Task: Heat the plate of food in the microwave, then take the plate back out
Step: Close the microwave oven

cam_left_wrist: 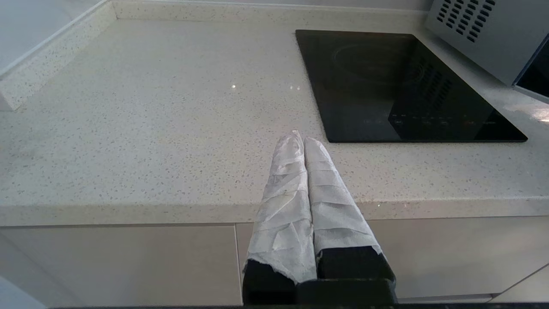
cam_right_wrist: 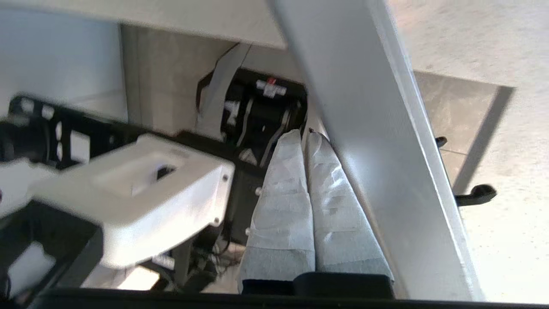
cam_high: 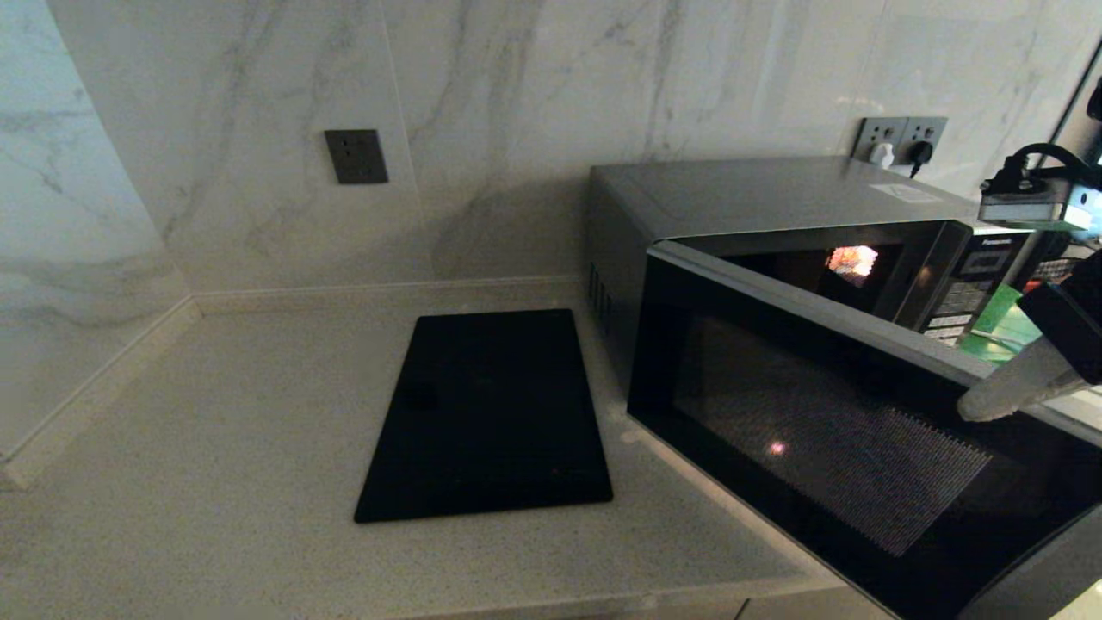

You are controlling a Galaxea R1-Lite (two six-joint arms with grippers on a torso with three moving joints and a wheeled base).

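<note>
The silver-grey microwave (cam_high: 758,194) stands at the right of the counter, and its black glass door (cam_high: 818,430) is swung out towards me. A light glows in the cavity (cam_high: 852,261). The plate of food is hidden. My right gripper (cam_high: 971,406) is shut with nothing in it. Its wrapped fingers lie against the door's upper far edge. In the right wrist view the right gripper (cam_right_wrist: 304,135) lies along the door's silver edge (cam_right_wrist: 386,171). My left gripper (cam_left_wrist: 299,138) is shut and empty, hovering at the counter's front edge, away from the microwave.
A flat black glass cooktop (cam_high: 491,413) lies in the counter, left of the microwave. A green cutting board (cam_high: 999,323) shows behind the door at the right. Wall sockets (cam_high: 900,138) with plugs sit behind the microwave. The speckled counter (cam_left_wrist: 150,120) spreads to the left.
</note>
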